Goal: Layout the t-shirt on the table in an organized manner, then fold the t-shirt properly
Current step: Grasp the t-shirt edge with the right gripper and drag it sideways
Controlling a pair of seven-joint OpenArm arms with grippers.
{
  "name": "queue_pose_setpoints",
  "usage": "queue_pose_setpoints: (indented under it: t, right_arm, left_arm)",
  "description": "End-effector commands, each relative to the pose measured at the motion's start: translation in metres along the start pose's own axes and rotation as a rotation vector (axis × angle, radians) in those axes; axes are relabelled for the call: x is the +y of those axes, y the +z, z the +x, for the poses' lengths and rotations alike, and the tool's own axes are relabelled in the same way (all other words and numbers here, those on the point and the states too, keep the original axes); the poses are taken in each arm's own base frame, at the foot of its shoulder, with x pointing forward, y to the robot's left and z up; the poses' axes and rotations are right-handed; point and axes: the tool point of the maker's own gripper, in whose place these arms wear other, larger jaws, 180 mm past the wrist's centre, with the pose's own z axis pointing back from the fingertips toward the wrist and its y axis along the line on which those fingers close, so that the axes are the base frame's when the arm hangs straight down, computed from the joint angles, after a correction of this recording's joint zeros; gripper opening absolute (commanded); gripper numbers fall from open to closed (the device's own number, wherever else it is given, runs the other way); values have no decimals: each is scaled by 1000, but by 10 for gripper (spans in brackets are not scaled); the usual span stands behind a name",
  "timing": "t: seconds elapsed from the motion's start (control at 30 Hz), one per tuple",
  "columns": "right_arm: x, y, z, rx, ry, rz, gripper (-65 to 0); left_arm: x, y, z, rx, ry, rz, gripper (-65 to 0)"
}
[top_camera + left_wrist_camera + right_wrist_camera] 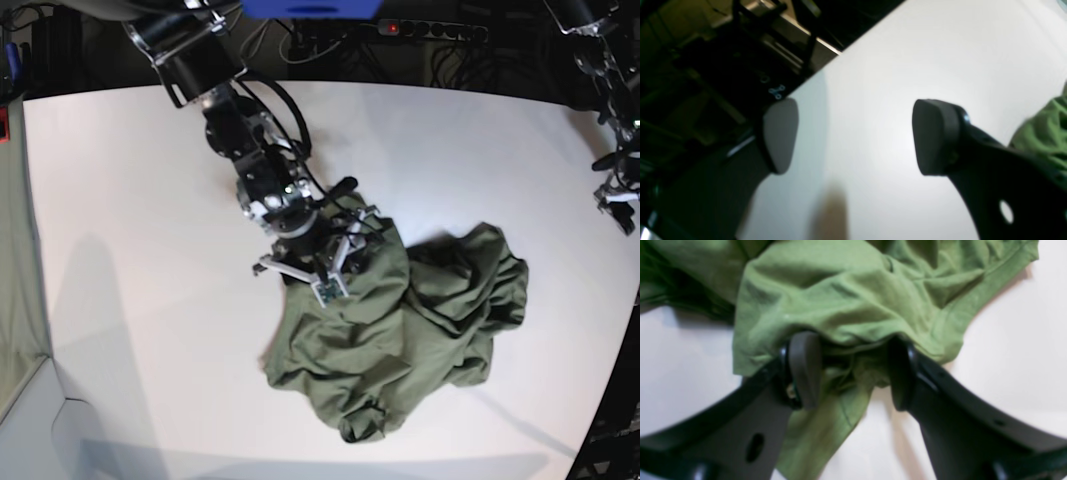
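Observation:
The olive-green t-shirt [400, 330] lies crumpled in a heap right of the middle of the white table [130, 200]. My right gripper [320, 262] is pressed down into the heap's upper left edge. In the right wrist view its fingers [805, 370] stand apart, and a loose fold of the t-shirt [846, 306] is bunched over and between them without being pinched. My left gripper [618, 197] hangs at the table's right edge, apart from the shirt. In its wrist view the left gripper [853, 136] is wide open over bare table [907, 50], with a bit of t-shirt [1043, 133] at the right border.
A greenish-grey cloth strip [15, 300] hangs along the left border of the base view. Cables and a power strip [430, 30] lie behind the table's far edge. Dark frames and gear [723, 66] show beyond the table edge by the left gripper.

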Motion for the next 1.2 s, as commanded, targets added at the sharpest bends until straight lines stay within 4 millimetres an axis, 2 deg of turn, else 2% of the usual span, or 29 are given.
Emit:
queue_pose_setpoints:
  t: [0.0,0.13,0.23,0.4,0.53,0.6,0.63,0.77,0.9,1.03,1.17]
  right_arm:
    - [2,0,30,-79,-2,4,-330]
    - [4,-1,34,-87,-3,7,-364]
    - [1,-2,42,-99,5,4,-452]
    - [5,-16,34,-53,-1,9,-636]
    - [3,-23,25,-20,4,6,-650]
    - [2,-22,28,-26,5,6,-650]
    - [1,-20,35,-47,6,4,-650]
    - [-19,0,70,-153,-39,-38,-650]
    - [-50,37,105,-294,-113,-111,-650]
    - [-81,64,119,-367,-122,-182,-650]
    - [-122,91,125,-422,-153,-283,-650]
  left_arm:
    - [4,-1,21,-61,-18,3,-134]
    - [4,-1,20,-59,-19,3,-134]
    - [5,0,20,-59,-17,4,-134]
    - [6,0,19,-57,-20,7,-134]
    - [7,0,20,-57,-20,8,-134]
    - [7,0,19,-56,-20,8,-134]
    - [7,0,19,-56,-16,7,-134]
    - [4,2,26,-75,-15,0,-134]
    - [-3,6,41,-115,-19,-16,-134]
    - [-10,10,54,-150,-23,-33,-133]
    - [-14,11,60,-163,-25,-43,-133]
